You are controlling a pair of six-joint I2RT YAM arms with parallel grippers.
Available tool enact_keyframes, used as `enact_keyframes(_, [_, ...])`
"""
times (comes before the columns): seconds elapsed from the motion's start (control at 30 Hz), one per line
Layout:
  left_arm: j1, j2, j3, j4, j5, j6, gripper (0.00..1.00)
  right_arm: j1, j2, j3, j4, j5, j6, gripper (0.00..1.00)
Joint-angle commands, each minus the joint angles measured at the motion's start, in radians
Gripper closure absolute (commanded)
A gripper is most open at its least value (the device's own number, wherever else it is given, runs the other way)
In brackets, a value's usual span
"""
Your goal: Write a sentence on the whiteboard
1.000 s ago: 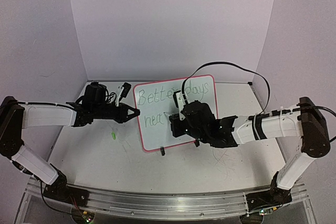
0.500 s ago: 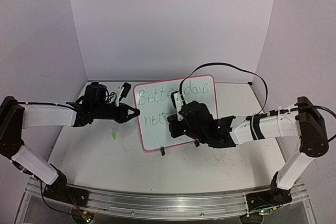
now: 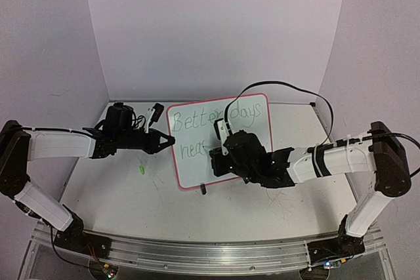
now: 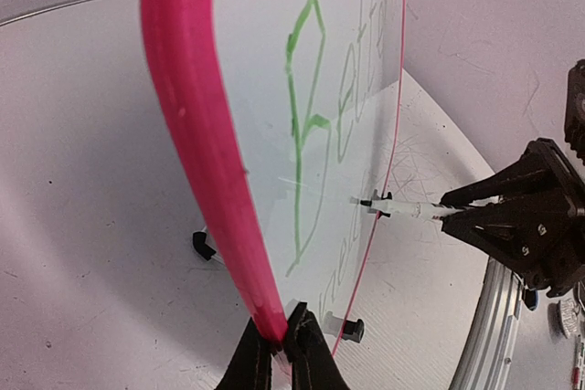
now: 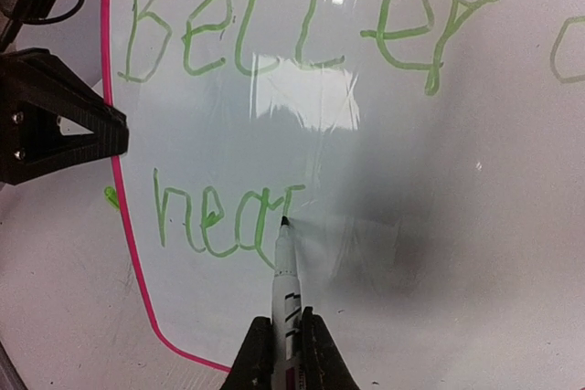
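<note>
The whiteboard, white with a pink-red rim, stands tilted at mid table. Green words on it read "Better days" and below "near". My left gripper is shut on the board's left rim, pinching it between the fingertips. My right gripper is shut on a white marker; its dark tip touches the board just right of the last green letter. The marker also shows in the left wrist view, tip against the board.
A small green cap lies on the table left of the board. A black cable arcs over the board's top right corner. The board's black stand feet rest on the table. A metal rail runs along the near edge.
My right gripper has shifted slightly left and down across the board with the marker. The left arm and the board have not moved.
</note>
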Motion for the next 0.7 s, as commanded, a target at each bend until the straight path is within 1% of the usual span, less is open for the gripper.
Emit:
enact_keyframes(0.0, [-0.007,0.015,0.025,-0.050,-0.096,0.083,1.00,0.017,-0.018,-0.027,-0.018,0.021,0.035,1.00])
enact_keyframes(0.27, [-0.008,0.012,0.024,-0.050,-0.094,0.083,1.00,0.033,-0.007,-0.038,-0.022,0.017,0.064,1.00])
enact_keyframes(0.67, [-0.008,0.009,0.024,-0.053,-0.096,0.082,1.00,0.028,0.025,0.026,-0.008,0.061,0.023,1.00])
